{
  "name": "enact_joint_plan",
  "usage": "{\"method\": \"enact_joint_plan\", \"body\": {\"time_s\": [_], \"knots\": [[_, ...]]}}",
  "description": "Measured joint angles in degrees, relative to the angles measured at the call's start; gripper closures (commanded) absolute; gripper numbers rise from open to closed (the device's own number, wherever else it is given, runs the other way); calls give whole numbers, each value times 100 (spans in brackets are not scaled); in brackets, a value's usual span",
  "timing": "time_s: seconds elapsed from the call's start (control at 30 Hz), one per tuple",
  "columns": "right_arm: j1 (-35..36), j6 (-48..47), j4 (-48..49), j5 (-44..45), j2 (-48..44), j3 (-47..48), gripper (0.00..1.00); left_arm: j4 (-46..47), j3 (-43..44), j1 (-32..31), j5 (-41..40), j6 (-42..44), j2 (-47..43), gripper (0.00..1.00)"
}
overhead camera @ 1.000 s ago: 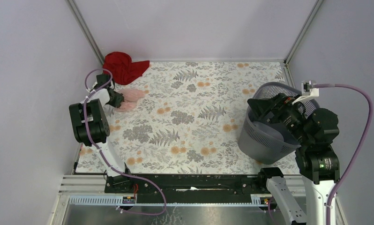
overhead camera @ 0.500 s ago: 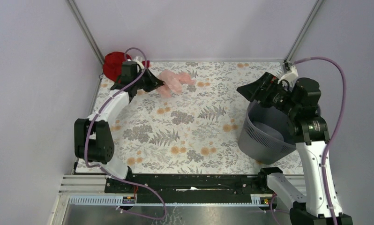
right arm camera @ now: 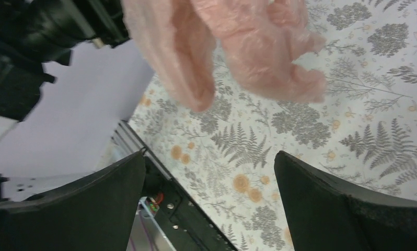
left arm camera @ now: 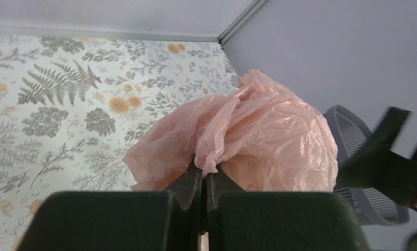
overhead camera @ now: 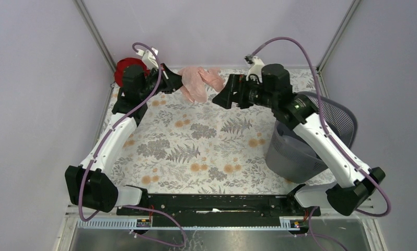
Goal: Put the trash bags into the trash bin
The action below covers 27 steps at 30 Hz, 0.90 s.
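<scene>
At the back | left gripper (left arm camera: pixel 204 173) pinching trash bags (left arm camera: pixel 258 130) (aloft) | right gripper (right arm camera: pixel 209 157) agape

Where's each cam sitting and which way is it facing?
Top external: above and behind the bases, looking down on the table; left claw, right claw and trash bin show.
Left wrist: looks along the shut left claw at the trash bag it pinches.
Right wrist: looks down through the open right claw at the table.
Shared: all three show the trash bag.
</scene>
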Motion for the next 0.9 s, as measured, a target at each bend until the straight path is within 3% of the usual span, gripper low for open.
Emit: {"method": "enact_joint_plan", "body": {"time_s": [0.13, 0.3, 0.47, 0.6, 0.63, 0.77, 0.83, 0.9], "knots": [[120, -905, -4, 212, 153, -11, 0, 179, -31, -52, 197, 4, -50, 100], [173, -2439, 448, 376, -343, -584, 1, 216, -59, -136, 433, -87, 52, 100], [190, -3156, 710, 824, -66, -323, 11, 278, -72, -205, 721, -391, 354, 100], [190, -3294, 896, 1174, 280, -282, 27, 306, -92, -319, 868, -555, 455, 100], [190, -3276, 927, 1222, 352, -286, 36, 315, -92, -345, 907, -584, 457, 100], [190, -3163, 1220, 1279, 409, -542, 84, 382, -92, -398, 1023, -575, 457, 100], [190, -2979, 1357, 1405, 409, -723, 100, 374, -92, -400, 1032, -490, 457, 100], [190, -2861, 1327, 1676, 409, -815, 100, 321, -90, -400, 992, -367, 457, 100]]}}
